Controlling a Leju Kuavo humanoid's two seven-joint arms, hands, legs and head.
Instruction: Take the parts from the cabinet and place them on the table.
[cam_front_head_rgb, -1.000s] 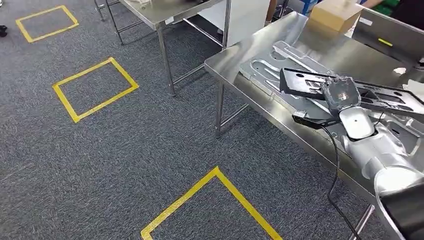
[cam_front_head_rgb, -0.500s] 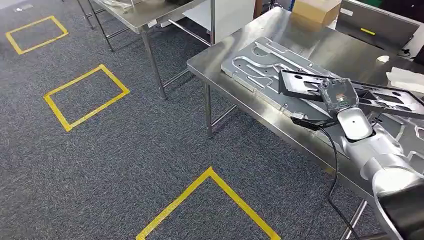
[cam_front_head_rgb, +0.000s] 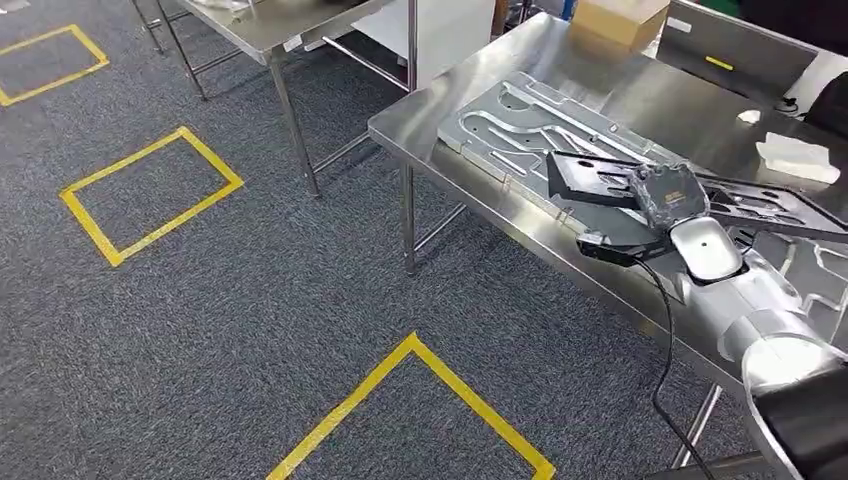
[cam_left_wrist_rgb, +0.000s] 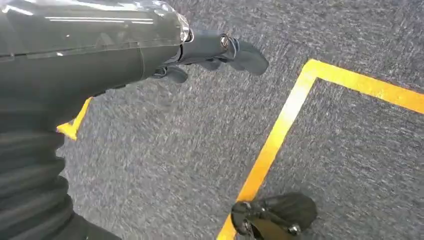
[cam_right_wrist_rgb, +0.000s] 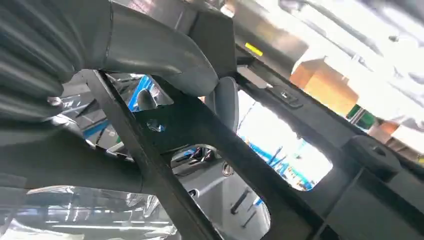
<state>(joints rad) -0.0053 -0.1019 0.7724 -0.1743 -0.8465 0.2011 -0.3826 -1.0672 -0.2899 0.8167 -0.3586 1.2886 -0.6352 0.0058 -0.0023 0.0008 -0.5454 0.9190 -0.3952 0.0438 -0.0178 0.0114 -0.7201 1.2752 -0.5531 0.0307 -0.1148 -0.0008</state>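
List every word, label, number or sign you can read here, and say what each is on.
No text is readable.
Orange-and-green label on the right wrist module: too small to read.
Yellow strip on the grey panel: no legible characters.
Cardboard box: no print visible.
Yellow floor tape: plain outlines, no writing.

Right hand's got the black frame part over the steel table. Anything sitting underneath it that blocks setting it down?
Yes. The black frame part, held by the right hand, hangs over a large grey stamped panel already lying on the steel table. Bare tabletop shows further back, near the cardboard box and the white cloth.
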